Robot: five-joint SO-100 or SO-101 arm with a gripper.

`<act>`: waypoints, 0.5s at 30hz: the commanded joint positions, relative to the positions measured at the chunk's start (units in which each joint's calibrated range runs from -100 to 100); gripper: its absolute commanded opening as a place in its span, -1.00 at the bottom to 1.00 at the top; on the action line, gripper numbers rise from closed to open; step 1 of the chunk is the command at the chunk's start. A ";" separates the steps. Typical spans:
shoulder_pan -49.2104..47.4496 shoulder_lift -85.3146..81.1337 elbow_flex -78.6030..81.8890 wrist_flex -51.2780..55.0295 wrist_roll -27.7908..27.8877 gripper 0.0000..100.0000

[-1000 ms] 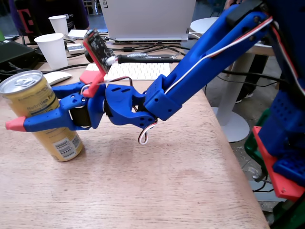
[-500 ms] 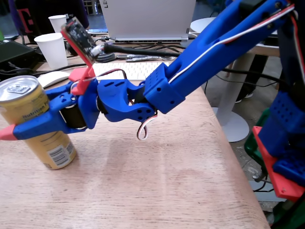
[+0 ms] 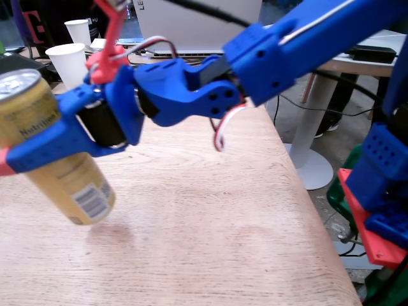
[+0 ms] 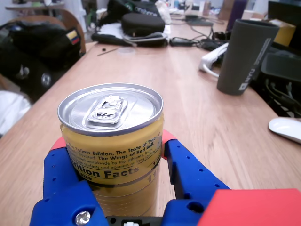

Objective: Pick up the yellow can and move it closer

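At the far left of the fixed view the yellow can (image 3: 48,153) hangs tilted, silver top toward the upper left corner and barcode end down toward the wooden bench (image 3: 210,223), with a faint shadow under it that suggests it is lifted clear. The blue claw (image 3: 25,153) is clenched on the can's middle, one finger crossing its front; the wrist view confirms this, the can (image 4: 113,155) sitting at lower centre between two blue fingers (image 4: 188,169) pressed to either side, the claw (image 4: 115,188) holding it below the rim. Behind, at upper left of the fixed view, two white paper cups (image 3: 69,62) stand near the bench's far edge, well apart from the can. Moving right, the blue arm (image 3: 268,57) stretches across the upper frame with a loose red and white wire (image 3: 224,131) looping beneath it. In the wrist view a dark grey tumbler (image 4: 242,54) stands at upper right and a white mouse (image 4: 287,128) lies at the right edge. The main risk, as I judge it, is the tilt: the smooth can could slide through the fingers, or touch down on its bottom edge and topple when released. The dangling wire might also snag during the pull back.
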 commanded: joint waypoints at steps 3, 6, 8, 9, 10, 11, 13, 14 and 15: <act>-1.00 -26.53 20.46 -0.33 -0.24 -0.48; -1.00 -34.93 28.86 -0.33 -0.20 -0.48; -1.00 -40.50 34.05 -0.33 -0.20 -0.48; -1.00 -43.51 36.79 -0.33 -0.20 -0.48; -1.00 -46.77 39.72 -0.33 -0.24 -0.48; -1.00 -50.02 42.45 -0.33 -0.24 -0.48; -1.00 -56.80 48.31 -0.33 -0.24 -0.48; -1.00 -59.97 51.04 -0.33 -0.24 -0.48; -1.00 -62.80 53.31 -0.33 -0.24 -0.48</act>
